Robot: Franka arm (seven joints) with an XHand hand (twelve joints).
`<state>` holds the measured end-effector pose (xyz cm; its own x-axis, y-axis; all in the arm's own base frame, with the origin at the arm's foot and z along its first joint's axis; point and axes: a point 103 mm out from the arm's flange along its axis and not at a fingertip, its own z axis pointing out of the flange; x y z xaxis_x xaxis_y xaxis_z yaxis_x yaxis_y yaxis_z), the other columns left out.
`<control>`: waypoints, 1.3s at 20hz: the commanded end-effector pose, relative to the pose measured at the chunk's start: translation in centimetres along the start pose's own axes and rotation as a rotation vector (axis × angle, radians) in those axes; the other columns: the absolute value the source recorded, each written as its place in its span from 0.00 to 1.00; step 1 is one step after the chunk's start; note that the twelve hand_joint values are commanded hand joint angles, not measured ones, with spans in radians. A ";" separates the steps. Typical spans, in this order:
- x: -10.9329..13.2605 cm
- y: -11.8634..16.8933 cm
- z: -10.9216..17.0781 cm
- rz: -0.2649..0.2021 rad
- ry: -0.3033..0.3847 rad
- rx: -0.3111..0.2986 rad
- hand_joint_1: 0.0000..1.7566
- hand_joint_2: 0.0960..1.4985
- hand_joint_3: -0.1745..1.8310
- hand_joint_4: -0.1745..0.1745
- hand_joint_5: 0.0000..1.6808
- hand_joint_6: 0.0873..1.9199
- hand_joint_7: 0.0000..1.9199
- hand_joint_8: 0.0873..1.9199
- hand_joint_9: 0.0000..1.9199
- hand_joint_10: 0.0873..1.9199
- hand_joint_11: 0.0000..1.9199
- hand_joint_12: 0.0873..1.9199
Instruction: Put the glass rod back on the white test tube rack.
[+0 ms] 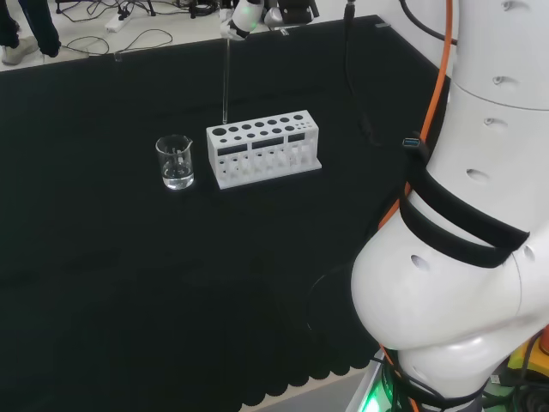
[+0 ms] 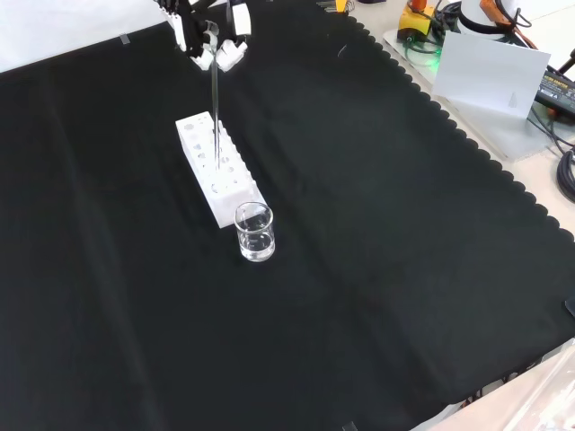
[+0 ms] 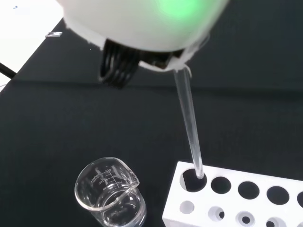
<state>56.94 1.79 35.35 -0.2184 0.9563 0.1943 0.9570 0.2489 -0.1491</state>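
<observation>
The hand (image 2: 212, 34) hangs high above the white test tube rack (image 2: 220, 171), its fingers pinched on the top of a clear glass rod (image 2: 215, 99). The rod hangs nearly upright. In the wrist view the rod (image 3: 189, 123) runs down from the hand (image 3: 142, 28), and its lower tip sits in the mouth of the rack's (image 3: 236, 208) corner hole, the one nearest the beaker. In the head view the hand (image 1: 244, 15) is at the top edge, and the rod (image 1: 226, 81) ends at the far left corner of the rack (image 1: 262, 148).
A small clear glass beaker (image 1: 175, 162) with a little clear liquid stands just left of the rack in the head view. The front view shows this beaker (image 2: 254, 232) in front of the rack's near end. Black cloth lies all around.
</observation>
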 end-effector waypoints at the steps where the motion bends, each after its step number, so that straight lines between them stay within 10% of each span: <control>1: -0.2 1.1 0.9 -0.002 0.001 0.008 0.70 0.25 0.59 0.00 0.81 0.32 0.87 0.37 0.99 0.28 0.93 0.31; 26: -0.6 3.4 4.2 0.003 -0.001 0.073 0.70 0.25 0.59 0.00 0.81 0.32 0.87 0.37 1.00 0.28 0.93 0.32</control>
<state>59.32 2.81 31.52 -0.2198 0.9551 0.1990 0.9449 0.2591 -0.1999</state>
